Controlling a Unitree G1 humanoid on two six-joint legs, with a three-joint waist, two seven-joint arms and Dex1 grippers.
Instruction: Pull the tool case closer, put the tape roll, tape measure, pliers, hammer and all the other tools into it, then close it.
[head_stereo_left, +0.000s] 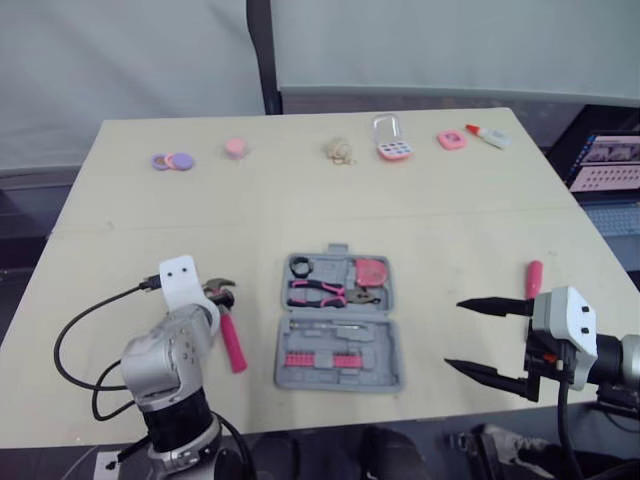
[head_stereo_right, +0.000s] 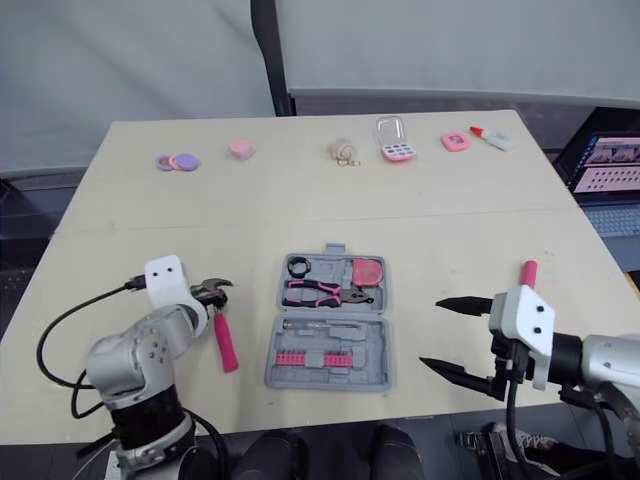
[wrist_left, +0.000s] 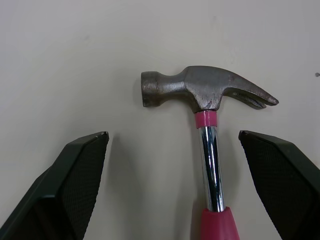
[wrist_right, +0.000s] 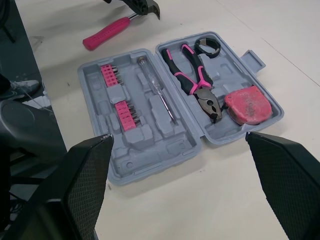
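We have the grey plastic tool case (head_stereo_left: 338, 340) lying open flat, mid-table by the near edge. Its far half holds a black tape roll (head_stereo_left: 302, 267), pink-and-black pliers (head_stereo_left: 318, 293) and a pink tape measure (head_stereo_left: 371, 272). The near half holds a slim screwdriver (wrist_right: 156, 90) and rows of pink bits (wrist_right: 125, 115). The steel-headed hammer with pink grip (wrist_left: 210, 90) lies on the table between case and left edge, head toward the far edge. Our left gripper (wrist_left: 172, 135) is spread wide, one finger either side of the chrome shaft just below the head, touching nothing. Our right gripper (head_stereo_left: 454, 333) is also spread wide and empty, between case and right edge. A pink-handled tool (head_stereo_left: 534, 278) lies near the right edge.
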